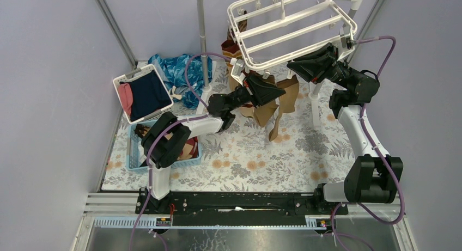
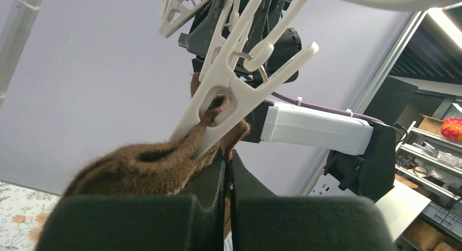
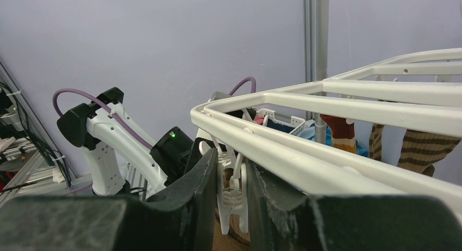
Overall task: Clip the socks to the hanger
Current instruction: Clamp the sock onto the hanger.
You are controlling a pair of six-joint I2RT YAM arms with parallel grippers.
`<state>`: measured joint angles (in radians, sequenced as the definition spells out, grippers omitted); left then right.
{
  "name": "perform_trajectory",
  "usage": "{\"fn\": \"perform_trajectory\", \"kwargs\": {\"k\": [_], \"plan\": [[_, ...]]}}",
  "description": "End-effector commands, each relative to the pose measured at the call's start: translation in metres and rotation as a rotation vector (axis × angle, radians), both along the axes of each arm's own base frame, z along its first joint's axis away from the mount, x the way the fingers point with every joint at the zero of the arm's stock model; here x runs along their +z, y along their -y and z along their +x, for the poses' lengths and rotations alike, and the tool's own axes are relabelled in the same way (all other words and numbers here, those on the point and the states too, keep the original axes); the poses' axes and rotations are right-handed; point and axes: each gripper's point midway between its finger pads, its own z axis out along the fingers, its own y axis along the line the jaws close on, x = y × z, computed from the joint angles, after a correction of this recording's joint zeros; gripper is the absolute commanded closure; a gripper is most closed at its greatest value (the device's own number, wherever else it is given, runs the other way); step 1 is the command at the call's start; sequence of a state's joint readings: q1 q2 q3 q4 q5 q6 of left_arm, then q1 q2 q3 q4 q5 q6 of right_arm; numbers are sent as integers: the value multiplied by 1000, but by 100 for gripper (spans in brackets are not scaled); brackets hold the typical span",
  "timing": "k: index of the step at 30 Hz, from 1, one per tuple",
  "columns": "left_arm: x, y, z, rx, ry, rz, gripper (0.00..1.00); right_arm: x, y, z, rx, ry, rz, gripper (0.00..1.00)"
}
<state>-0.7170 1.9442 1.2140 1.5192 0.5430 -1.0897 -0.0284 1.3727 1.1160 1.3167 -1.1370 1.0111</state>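
Observation:
The white hanger [image 1: 294, 28] hangs from the rack at the back, its frame [image 3: 338, 93] passing just above my right gripper. My right gripper [image 3: 231, 191] reaches under the frame's near edge [image 1: 291, 66] and is shut on a dangling white clip [image 3: 231, 199], pressing it from both sides. Just below it, my left gripper [image 1: 281, 90] is shut on a brown sock [image 2: 141, 166]. It holds the cuff up so that it sits between the jaws of a white clip [image 2: 239, 87]. More socks [image 1: 272, 106] hang from the hanger, one of them striped [image 3: 425, 145].
The grey upright rack pole [image 1: 202, 38] stands back left. Beside it are a blue patterned cloth [image 1: 180, 71] and a white basket [image 1: 122, 77] of navy and pink clothes. A blue basket [image 1: 132, 153] by the left arm holds more socks. A flowered cloth [image 1: 256, 158] covers the table.

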Motion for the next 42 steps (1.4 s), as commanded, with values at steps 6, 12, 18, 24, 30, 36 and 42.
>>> {"fn": "perform_trajectory", "kwargs": {"k": [6,12,18,24,30,36,42], "plan": [[26,-10,-19,-50,99,-64,100,-1,-6,-18,65,46,-67,88],[29,-10,-21,-65,102,-66,100,-2,-6,-19,67,49,-73,88],[35,-10,-21,-66,104,-81,100,-3,-7,-20,70,51,-76,88],[40,-11,-17,-59,99,-97,100,-4,-7,-20,71,50,-78,88],[35,-11,-9,-30,61,-107,100,-3,-7,-20,72,48,-77,89],[33,-13,-1,-10,34,-116,100,-4,-7,-20,75,45,-79,89],[39,-14,2,1,34,-137,100,-4,-7,-20,79,44,-79,88]]}}
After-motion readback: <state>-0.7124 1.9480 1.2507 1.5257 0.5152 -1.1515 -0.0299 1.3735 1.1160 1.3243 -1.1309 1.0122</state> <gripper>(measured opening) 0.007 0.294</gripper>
